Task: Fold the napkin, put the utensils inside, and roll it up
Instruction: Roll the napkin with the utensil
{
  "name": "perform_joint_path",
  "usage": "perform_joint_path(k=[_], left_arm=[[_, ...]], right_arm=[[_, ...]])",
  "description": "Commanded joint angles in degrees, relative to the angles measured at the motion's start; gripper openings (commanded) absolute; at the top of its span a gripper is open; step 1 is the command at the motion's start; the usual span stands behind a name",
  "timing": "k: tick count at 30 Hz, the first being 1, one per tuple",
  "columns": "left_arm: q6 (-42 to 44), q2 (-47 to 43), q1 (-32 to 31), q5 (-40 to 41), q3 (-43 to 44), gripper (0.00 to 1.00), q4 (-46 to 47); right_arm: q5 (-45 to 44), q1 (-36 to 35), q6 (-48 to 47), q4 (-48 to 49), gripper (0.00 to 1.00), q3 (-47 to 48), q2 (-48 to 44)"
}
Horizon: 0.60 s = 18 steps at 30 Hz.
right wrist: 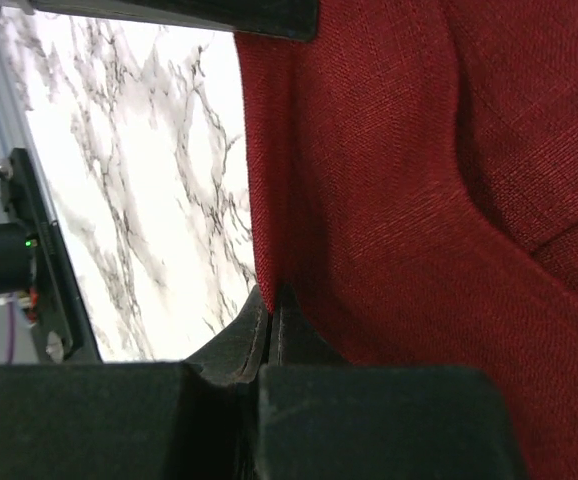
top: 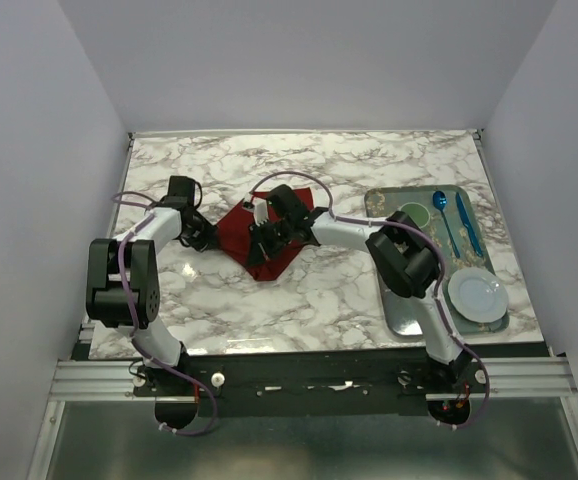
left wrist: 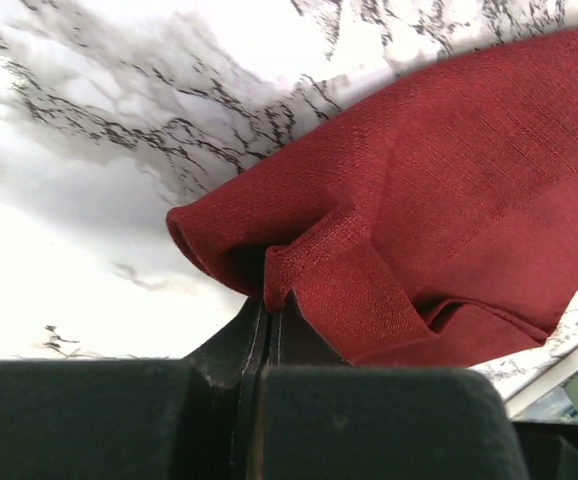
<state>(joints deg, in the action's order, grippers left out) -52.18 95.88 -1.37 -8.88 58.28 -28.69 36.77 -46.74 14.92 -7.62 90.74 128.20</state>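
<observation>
- Top external view: the dark red napkin [top: 264, 240] is lying bunched mid-counter [top: 369, 160], and the folding step is going on.
- Clamped together on soft woven cloth edges, the left claw [left wrist: 269, 305] and right claw [right wrist: 272, 300] are each pinching the napkin.
- The next move is probably calling for opening both claws, releasing the limp cloth.

One napkin [top: 241, 232], two blue utensils [top: 440, 201], one tray [top: 394, 196], one white plate [top: 477, 295]
</observation>
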Motion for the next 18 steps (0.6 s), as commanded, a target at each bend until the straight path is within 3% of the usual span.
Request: perform_joint_path(k=[1,15,18], left_arm=[[-0.81,-0.78,-1.53,8.44,3.59,0.0,0.65],[-1.69,3.97,-5.22,11.43,7.72,0.0,-0.05],[-1.43,4.93,-5.23,10.82,8.16,0.0,-0.14]], right_arm=[[10.33,1.56,3.71,0.4,0.01,-2.23,3.1],[6.47,2.71,3.28,-0.99,0.01,-2.41,4.08],[4.8,2.71,2.14,-3.28,0.07,-1.8,2.5]])
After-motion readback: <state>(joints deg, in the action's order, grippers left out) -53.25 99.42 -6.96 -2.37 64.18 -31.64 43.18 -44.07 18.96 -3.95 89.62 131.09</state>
